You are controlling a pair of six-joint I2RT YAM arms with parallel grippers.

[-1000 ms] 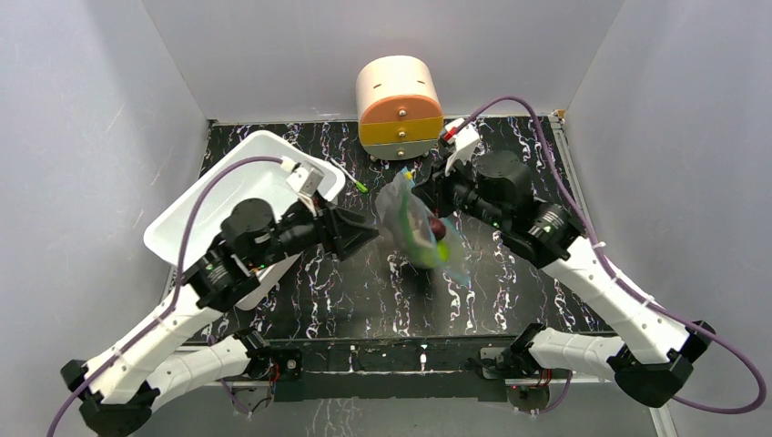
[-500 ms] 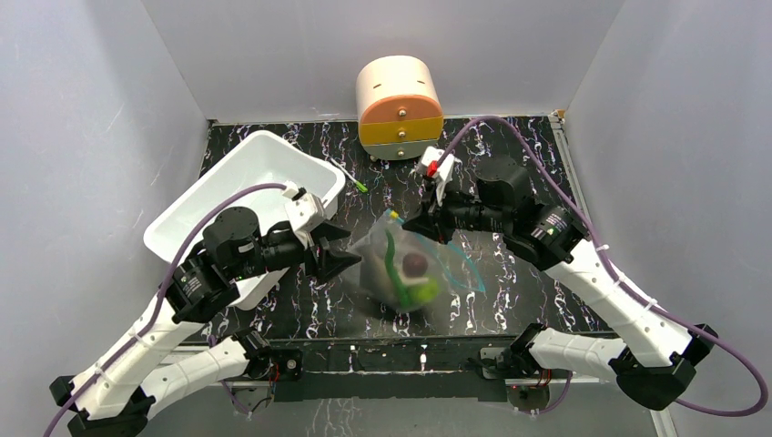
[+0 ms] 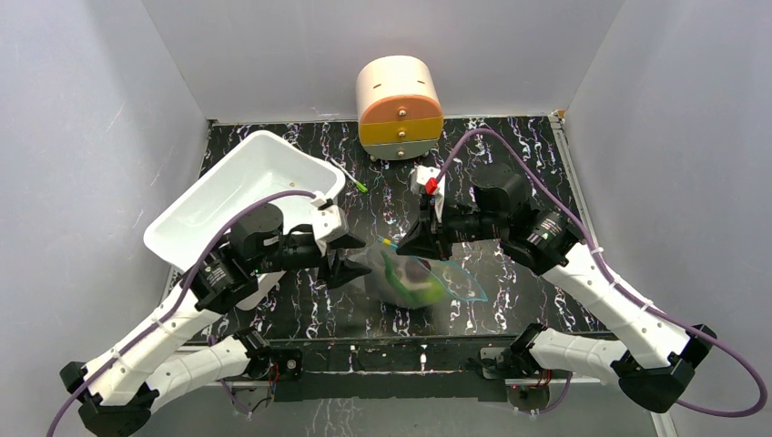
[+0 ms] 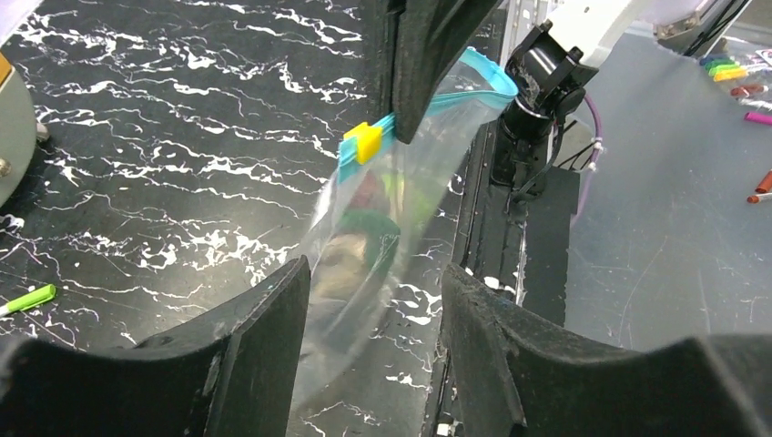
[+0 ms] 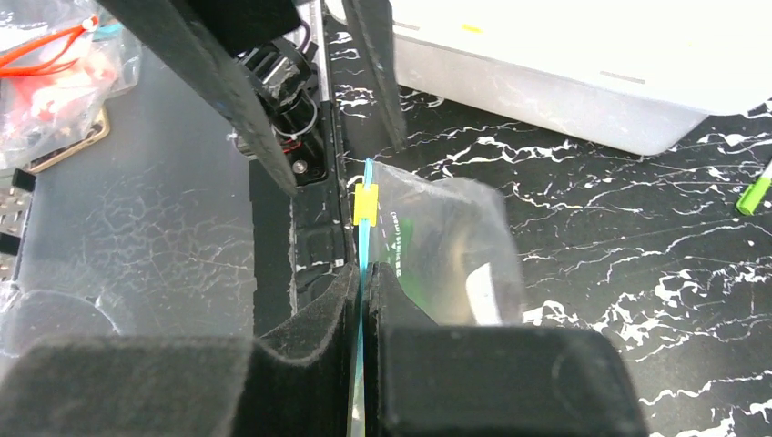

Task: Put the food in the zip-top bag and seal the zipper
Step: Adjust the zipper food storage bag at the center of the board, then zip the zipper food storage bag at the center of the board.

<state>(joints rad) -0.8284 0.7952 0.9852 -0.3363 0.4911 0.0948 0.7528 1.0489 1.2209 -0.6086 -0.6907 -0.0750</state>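
Teal zipper (image 5: 366, 182) is pinched flat in the closed right gripper (image 5: 362, 273), with one yellow slider (image 5: 365, 204) just beyond its tips. One zip-top bag (image 4: 337, 300) passes between the parted jaws of the left gripper (image 4: 375, 273); whether they touch it is unclear. Inside, the food (image 4: 369, 223) is blurred and cannot be counted.

This is a robotics lab test cell. Plain grey panel walls (image 3: 91, 137) box in a black marble-patterned tabletop (image 3: 510, 164) at 9, 12 and 3 o'clock. Two white-and-black robot arms (image 3: 164, 323) are bolted along its edge at 6 o'clock and trail purple cables (image 3: 492, 130). Practice props stand on it: a round toy drawer unit (image 3: 399, 107) at 12 o'clock and a white tub (image 3: 228, 196) at 10. Past the tabletop's near edge, a grey surface (image 4: 655, 228) carries loose marker pens (image 4: 728, 68) and clear bags of orange bits (image 5: 55, 55).
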